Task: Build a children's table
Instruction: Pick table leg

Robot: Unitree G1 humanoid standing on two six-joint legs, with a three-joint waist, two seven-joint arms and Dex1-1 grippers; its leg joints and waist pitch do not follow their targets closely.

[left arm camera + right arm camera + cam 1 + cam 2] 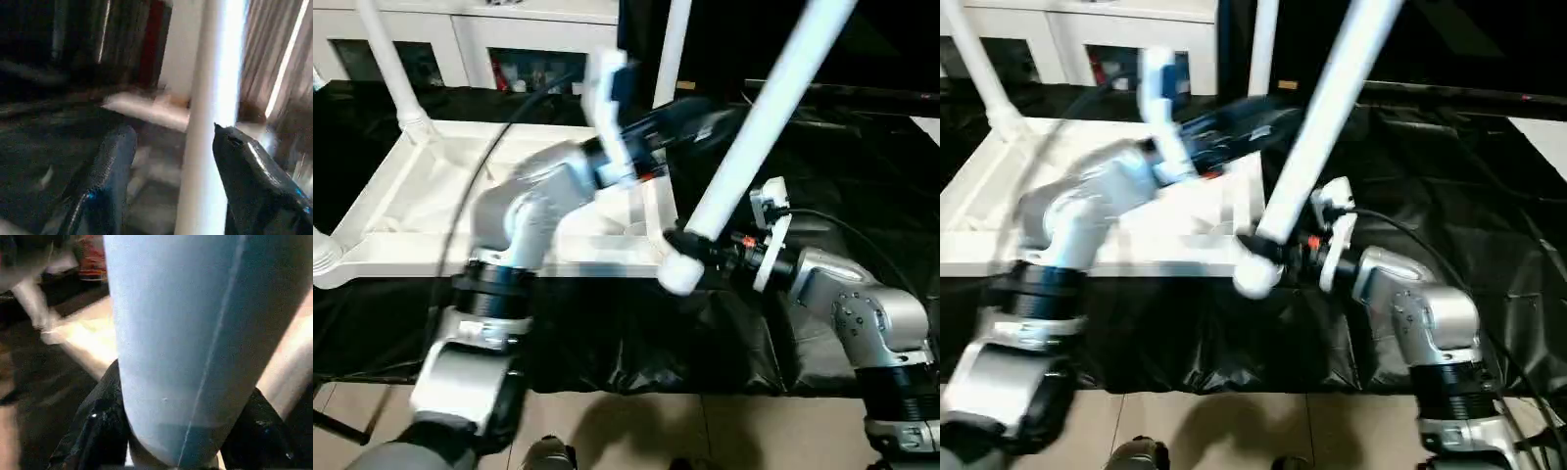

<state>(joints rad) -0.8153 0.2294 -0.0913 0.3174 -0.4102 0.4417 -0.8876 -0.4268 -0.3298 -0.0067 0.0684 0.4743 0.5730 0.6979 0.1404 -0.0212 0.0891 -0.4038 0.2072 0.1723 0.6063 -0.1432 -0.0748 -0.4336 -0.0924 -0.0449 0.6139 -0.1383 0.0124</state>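
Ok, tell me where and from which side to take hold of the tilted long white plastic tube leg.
Grip the long white tapered tube leg just above its rounded lower end, coming level from the robot's right, where the right tool already clamps it. The tube leans up and away, so a low grip steers that end toward the white tabletop's corner.

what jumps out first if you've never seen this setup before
The long white leg slants up across the middle, its thick end clamped in the right gripper just off the near right corner of the upturned table top. That top lies on black sheeting, with other legs already standing at its far corners. The left gripper stands open by the far right leg.
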